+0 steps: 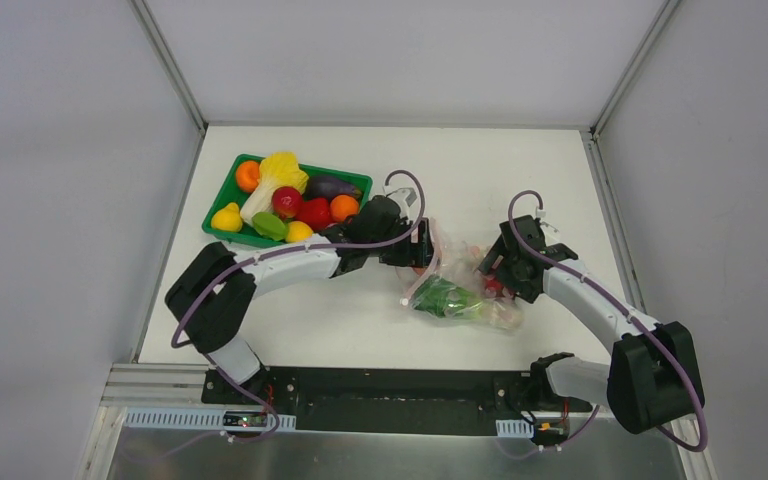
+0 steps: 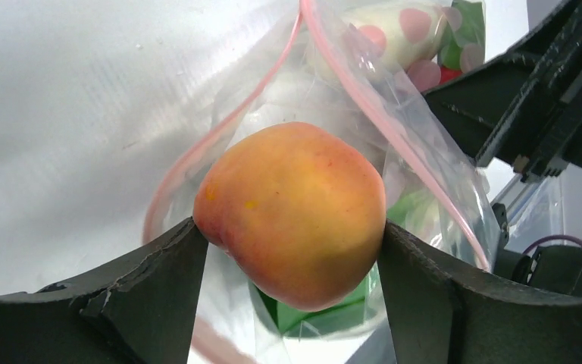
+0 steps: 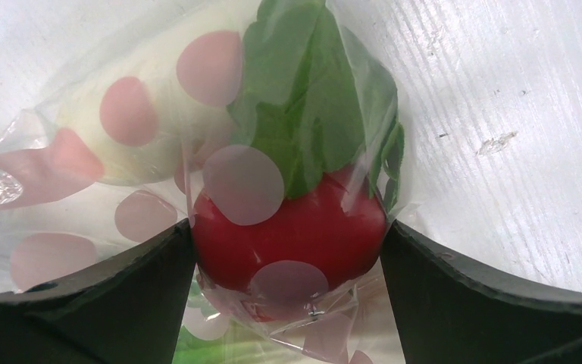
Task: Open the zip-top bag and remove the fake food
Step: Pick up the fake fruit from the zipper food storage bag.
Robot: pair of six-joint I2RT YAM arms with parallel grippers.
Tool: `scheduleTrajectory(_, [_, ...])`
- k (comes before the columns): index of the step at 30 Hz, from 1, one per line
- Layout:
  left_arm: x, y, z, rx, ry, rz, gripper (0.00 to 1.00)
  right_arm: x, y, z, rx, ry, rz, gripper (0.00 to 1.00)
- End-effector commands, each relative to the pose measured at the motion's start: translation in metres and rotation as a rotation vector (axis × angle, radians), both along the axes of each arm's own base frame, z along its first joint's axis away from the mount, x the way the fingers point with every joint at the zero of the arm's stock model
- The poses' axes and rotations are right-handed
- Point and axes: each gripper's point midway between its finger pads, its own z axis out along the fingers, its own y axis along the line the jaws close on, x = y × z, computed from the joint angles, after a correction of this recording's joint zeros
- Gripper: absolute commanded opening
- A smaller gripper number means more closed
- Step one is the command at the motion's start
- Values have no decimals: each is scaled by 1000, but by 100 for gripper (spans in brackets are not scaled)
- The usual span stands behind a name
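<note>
peach-coloured plastic fruit fills the left wrist view: the left claw (image 2: 289, 231), spread wide, presses both fingers against a peach (image 2: 295, 201) at the mouth of the zip-top bag (image 1: 460, 292), framed by its pink zip strip (image 2: 394, 129). the right claw (image 3: 286, 226), also wide, pinches the bag's clear plastic around a red radish (image 3: 311, 231) with green leaves (image 3: 303, 98) (a white radish (image 3: 151, 83) lies beside it). the bag lies on the white table (image 1: 360, 320) between the arms. its print shows as pale pink dots (image 3: 242, 182).
</note>
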Motion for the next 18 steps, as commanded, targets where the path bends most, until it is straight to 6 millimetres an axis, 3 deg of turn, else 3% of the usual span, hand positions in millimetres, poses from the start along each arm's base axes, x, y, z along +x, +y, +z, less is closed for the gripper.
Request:
scheduleTrajectory(1, [-7,30,20,92,-71,6,37,-23,-4,-15,-17,95,9,88])
scheduleTrajectory(10, [-2,113,47,275,-110,126,37,-13,3,7,22,29,32,88])
scheduleTrajectory(14, [7,158,58,336,-129,224,38,-3,5,30,36,-43,47,89])
scheduleTrajectory(18, [15,194,57,403,-103,299,38,6,6,63,42,-143,75,91])
